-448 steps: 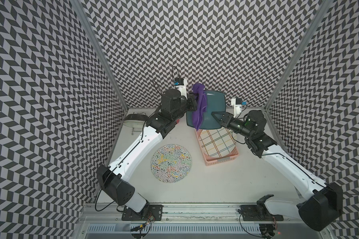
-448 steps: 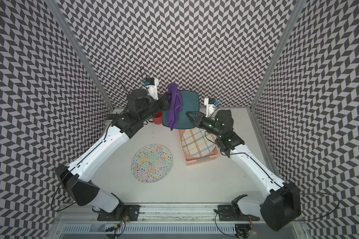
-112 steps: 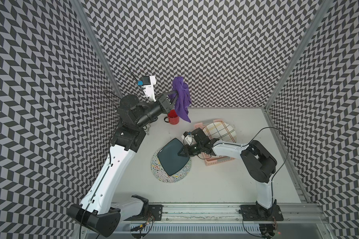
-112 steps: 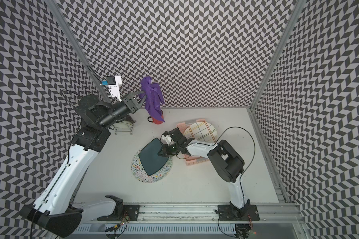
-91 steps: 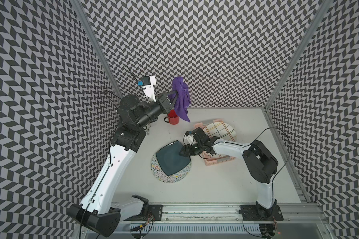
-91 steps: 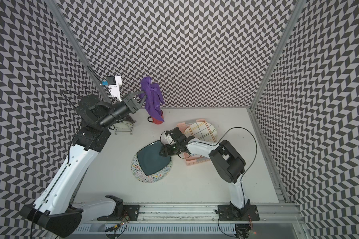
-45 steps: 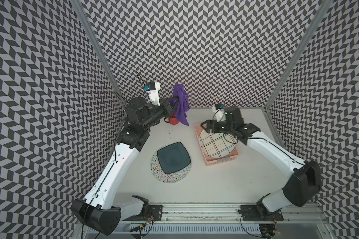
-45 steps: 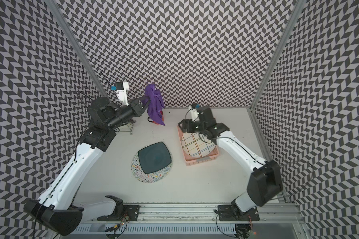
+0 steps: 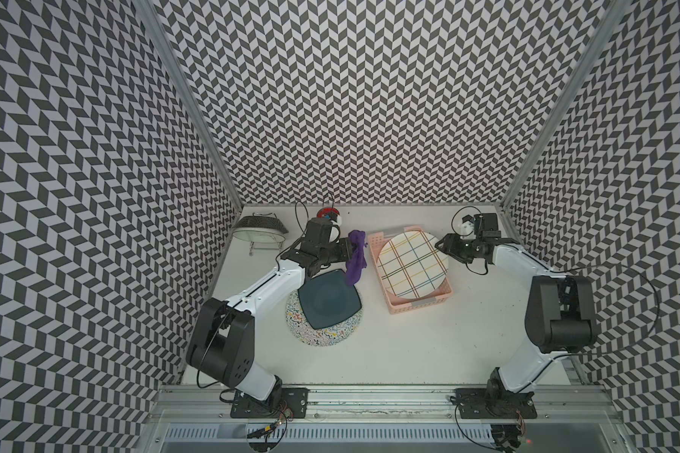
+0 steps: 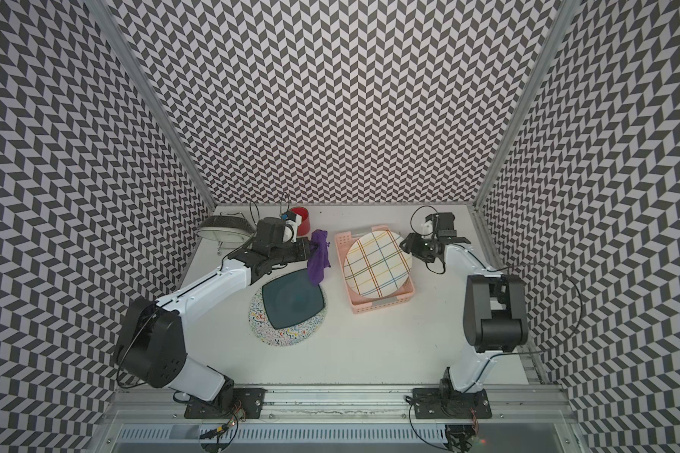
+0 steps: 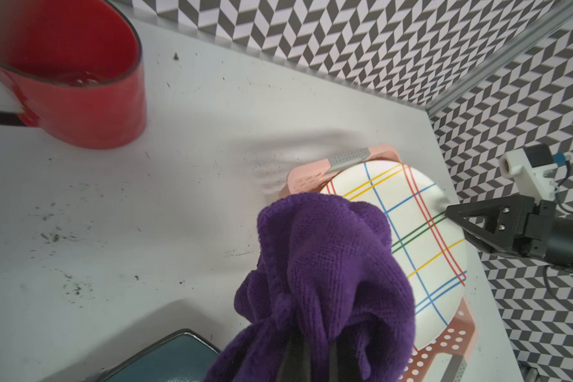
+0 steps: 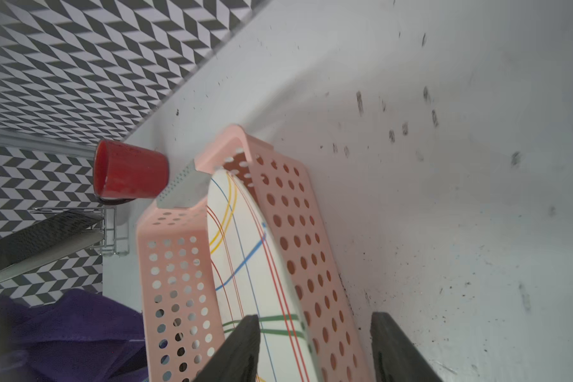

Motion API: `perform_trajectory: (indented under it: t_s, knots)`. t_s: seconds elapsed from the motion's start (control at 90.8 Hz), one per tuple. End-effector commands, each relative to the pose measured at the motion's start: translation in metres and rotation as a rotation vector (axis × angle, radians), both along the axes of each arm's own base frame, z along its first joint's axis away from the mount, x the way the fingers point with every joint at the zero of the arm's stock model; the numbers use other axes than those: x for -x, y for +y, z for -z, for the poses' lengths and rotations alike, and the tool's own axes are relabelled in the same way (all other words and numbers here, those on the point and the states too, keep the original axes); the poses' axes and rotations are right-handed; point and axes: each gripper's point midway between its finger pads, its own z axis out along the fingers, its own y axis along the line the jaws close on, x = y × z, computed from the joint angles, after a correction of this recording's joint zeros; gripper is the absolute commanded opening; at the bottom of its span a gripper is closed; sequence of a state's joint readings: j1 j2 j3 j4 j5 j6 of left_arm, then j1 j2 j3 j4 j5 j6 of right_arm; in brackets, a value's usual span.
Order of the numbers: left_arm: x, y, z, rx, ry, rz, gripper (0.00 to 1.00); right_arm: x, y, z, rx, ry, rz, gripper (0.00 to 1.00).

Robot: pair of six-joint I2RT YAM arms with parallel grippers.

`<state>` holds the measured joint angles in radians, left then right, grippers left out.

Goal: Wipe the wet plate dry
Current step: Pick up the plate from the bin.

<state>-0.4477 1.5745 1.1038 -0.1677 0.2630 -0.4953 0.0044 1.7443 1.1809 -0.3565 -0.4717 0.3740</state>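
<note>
A dark teal square plate (image 9: 328,300) (image 10: 293,300) lies flat on a speckled round plate (image 9: 324,333). A white plaid plate (image 9: 413,264) (image 12: 245,264) leans in the pink basket (image 9: 417,310). My left gripper (image 9: 350,249) (image 11: 315,360) is shut on a purple cloth (image 9: 356,259) (image 11: 328,264), which hangs just over the teal plate's back corner. At the plaid plate's right edge, my right gripper (image 9: 439,245) (image 12: 315,344) is open. One of its fingers (image 12: 242,347) is over the plate's face, the other outside the basket wall.
A red cup (image 9: 326,215) (image 11: 80,82) stands at the back behind the left wrist. A wire rack with a dish (image 9: 260,231) sits in the back left corner. Patterned walls close in three sides.
The right gripper let go of the teal plate on the speckled plate, then swung back to the plaid plate's right edge. The left arm came down with the cloth, close to the teal plate.
</note>
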Motion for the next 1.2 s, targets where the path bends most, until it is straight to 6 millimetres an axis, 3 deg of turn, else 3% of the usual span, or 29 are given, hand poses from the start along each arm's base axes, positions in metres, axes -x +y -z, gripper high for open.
perform_trajectory:
  t_s: [0.0,0.198,0.297,0.441,0.584,0.672,0.771,0.892,0.98,1.035,1.113,1.19]
  knots:
    - [0.000,-0.024,0.004,0.014,-0.006,0.023,0.00,-0.012,0.010,-0.030,-0.026,-0.127,-0.067,0.55]
    - [0.017,-0.059,0.053,0.073,0.104,0.073,0.00,-0.002,0.030,-0.059,-0.136,-0.212,-0.151,0.39]
    - [0.020,-0.074,0.059,0.090,0.119,0.100,0.00,0.011,0.043,-0.068,-0.238,-0.227,-0.178,0.37]
    - [0.019,-0.083,0.062,0.093,0.120,0.118,0.00,0.028,0.062,-0.060,-0.299,-0.207,-0.202,0.37]
    - [0.018,-0.085,0.056,0.102,0.110,0.130,0.00,0.039,0.084,-0.030,-0.314,-0.131,-0.238,0.34]
    - [0.014,-0.076,0.039,0.110,0.081,0.112,0.00,0.036,0.080,-0.025,-0.293,-0.121,-0.205,0.19]
    - [0.009,-0.055,0.005,0.135,0.038,0.068,0.00,0.028,0.073,-0.045,-0.264,-0.168,-0.180,0.06]
    - [0.007,-0.026,-0.065,0.179,-0.086,0.015,0.00,0.020,0.068,-0.095,-0.251,-0.279,-0.159,0.00]
    - [0.013,-0.021,-0.119,0.189,-0.189,0.033,0.00,0.024,0.069,-0.138,-0.294,-0.370,-0.152,0.00]
    - [0.018,-0.025,-0.141,0.185,-0.230,0.051,0.00,0.032,0.074,-0.162,-0.358,-0.410,-0.163,0.00]
    - [0.020,-0.033,-0.155,0.145,-0.270,0.054,0.00,0.049,0.085,-0.192,-0.455,-0.459,-0.180,0.00]
    - [0.013,-0.037,-0.145,0.086,-0.268,0.027,0.00,0.069,0.099,-0.223,-0.580,-0.480,-0.175,0.00]
